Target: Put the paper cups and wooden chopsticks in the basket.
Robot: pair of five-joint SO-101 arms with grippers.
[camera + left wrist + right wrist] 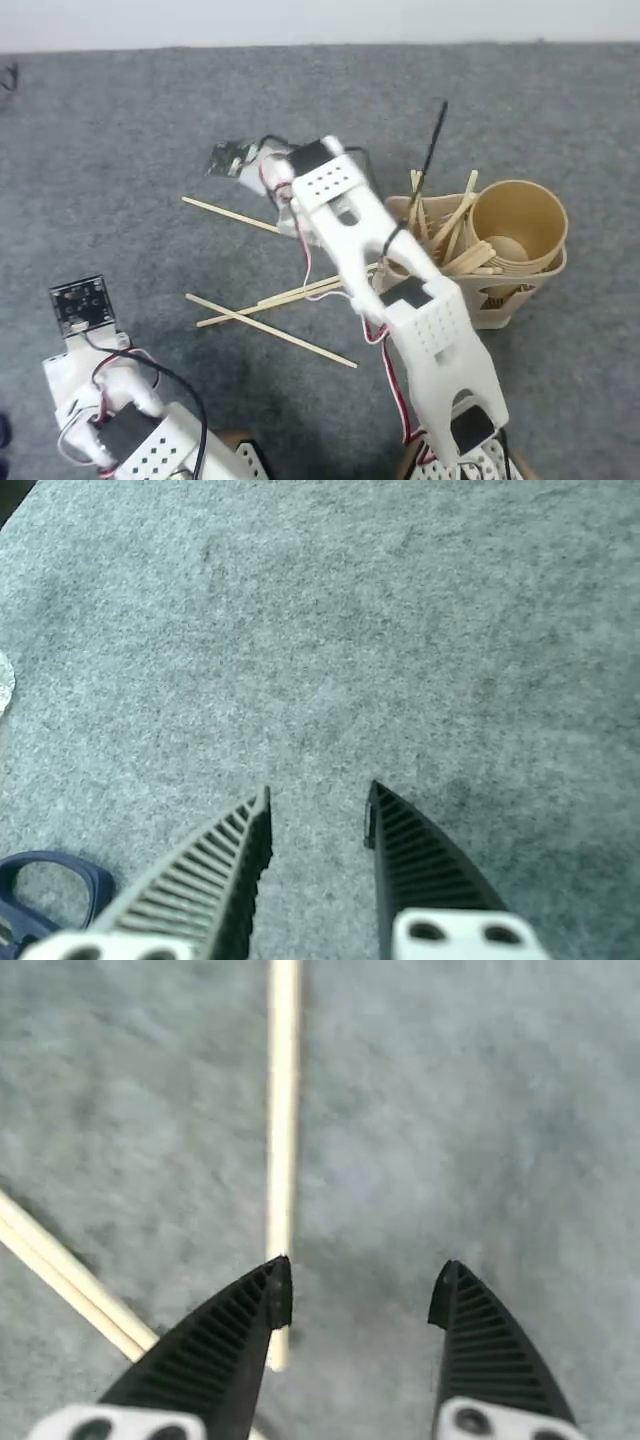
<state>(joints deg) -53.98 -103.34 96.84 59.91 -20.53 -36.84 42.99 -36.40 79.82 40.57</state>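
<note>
My right gripper [365,1285] hangs open just above the grey carpet. A single wooden chopstick [283,1110] lies by one fingertip, its end under that finger, not between the jaws. Two more chopsticks [60,1270] lie side by side close by. From above, the right arm [400,290] stretches over the loose chopsticks [270,300], with the single chopstick [230,215] at its wrist. The beige basket [500,305] holds a paper cup [520,225] and several chopsticks [450,235]. My left gripper [318,815] is open over bare carpet with nothing in it.
A dark blue looped handle [50,880] lies on the carpet by the left gripper. The left arm [110,400] sits at the near left corner. A black tie [432,150] pokes up from the right arm. Bare carpet stretches across the far side.
</note>
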